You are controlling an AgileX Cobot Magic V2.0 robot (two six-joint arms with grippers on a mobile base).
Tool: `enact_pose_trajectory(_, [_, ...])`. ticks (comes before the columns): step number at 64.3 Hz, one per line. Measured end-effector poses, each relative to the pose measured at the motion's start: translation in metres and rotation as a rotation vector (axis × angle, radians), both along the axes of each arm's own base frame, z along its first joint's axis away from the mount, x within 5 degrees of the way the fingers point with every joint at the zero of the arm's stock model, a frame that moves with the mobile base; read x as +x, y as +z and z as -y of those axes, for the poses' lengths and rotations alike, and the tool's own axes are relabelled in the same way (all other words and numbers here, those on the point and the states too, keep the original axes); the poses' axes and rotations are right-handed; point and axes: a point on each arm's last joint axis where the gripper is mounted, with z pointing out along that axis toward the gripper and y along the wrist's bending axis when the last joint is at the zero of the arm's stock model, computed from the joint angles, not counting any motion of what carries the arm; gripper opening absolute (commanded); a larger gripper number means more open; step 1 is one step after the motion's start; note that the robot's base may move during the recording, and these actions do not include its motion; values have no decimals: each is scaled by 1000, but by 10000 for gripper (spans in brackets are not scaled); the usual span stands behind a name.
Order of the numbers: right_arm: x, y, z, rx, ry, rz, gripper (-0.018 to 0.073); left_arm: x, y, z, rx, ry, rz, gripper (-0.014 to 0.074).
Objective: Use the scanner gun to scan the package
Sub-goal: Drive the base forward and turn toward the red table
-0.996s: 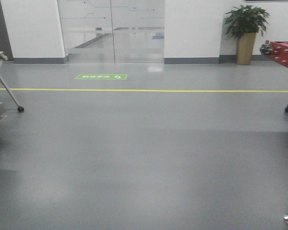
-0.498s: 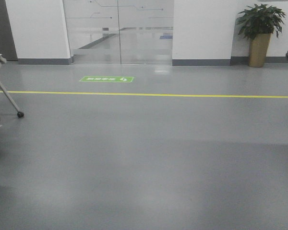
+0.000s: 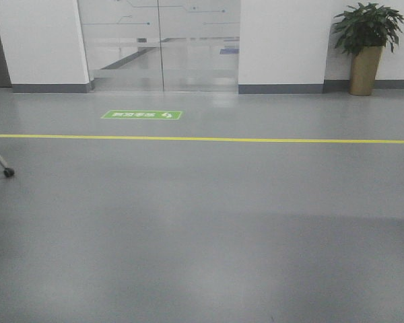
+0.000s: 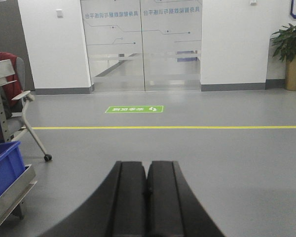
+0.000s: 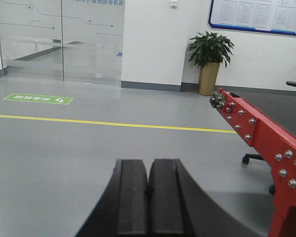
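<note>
front view: bare grey floor (image 3: pixel 202 235) crossed by a yellow line (image 3: pixel 256 140), with a green floor sign (image 3: pixel 142 115) just beyond it. frosted glass doors (image 3: pixel 158 47) stood in the white back wall, and a potted plant (image 3: pixel 365 40) in a tall gold planter stood at the wall to the right. a chair leg with its caster (image 3: pixel 7 172) entered at the left edge. no arm appeared in this view.

left wrist view: the left claw (image 4: pixel 147 197) was fully narrowed, its two black fingers (image 4: pixel 129 197) pressed flat against each other with nothing between them, pointing level over the floor toward the doors. to its left stood a blue bin (image 4: pixel 5 165) on a slanted metal rack (image 4: pixel 10 197), and behind it a chair (image 4: pixel 19 98) draped with a red garment.

right wrist view: the right claw (image 5: pixel 148 197) was likewise fully narrowed and held nothing, its fingers (image 5: pixel 131 197) touching along their length. to its right rose a red metal frame (image 5: pixel 259 133) studded with bolts, with a dark flat surface (image 5: pixel 286 106) behind it. a notice board (image 5: pixel 259 15) hung on the wall above the plant.

the package and the scanner gun lay outside all three views; their place could not be told.
</note>
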Motion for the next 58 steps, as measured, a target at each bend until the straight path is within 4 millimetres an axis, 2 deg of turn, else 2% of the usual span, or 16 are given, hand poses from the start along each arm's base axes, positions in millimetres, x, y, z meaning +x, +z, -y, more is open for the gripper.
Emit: enact_pose_trajectory(58, [0,0,0,0,0,0,-154,0,0,0,0,0,0,-111])
